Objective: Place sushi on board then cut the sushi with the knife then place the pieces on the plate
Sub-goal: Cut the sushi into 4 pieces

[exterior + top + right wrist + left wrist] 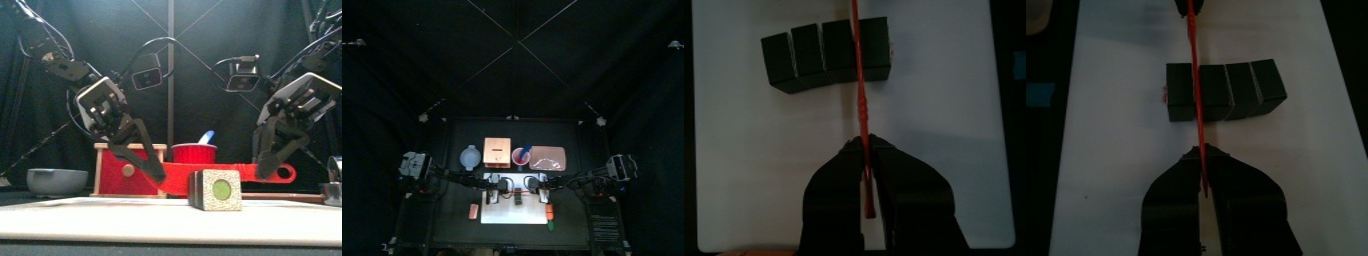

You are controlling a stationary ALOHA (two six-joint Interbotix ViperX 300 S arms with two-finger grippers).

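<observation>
We find the sushi lying on the board at the lower centre of the front view. It is one unbroken row of dark green blocks with a pale green end face toward the camera.

The left gripper comes down from the upper left, and its jaws are closed on one end of the red knife. The right gripper comes down from the upper right, and its jaws are clamped on the handle end. The knife runs level between them at the height of the sushi's top edge. We cannot tell whether it touches.

In both wrist views the knife shows as a thin red line crossing the sushi near one end, and all the blocks are joined.

Behind the board on the tabletop we note:
- the box at centre left
- the bowl at far left
- the red cup, holding the blue knife, at centre

In the top view the tray lies just above the board's upper right corner, apart from the sushi.
</observation>
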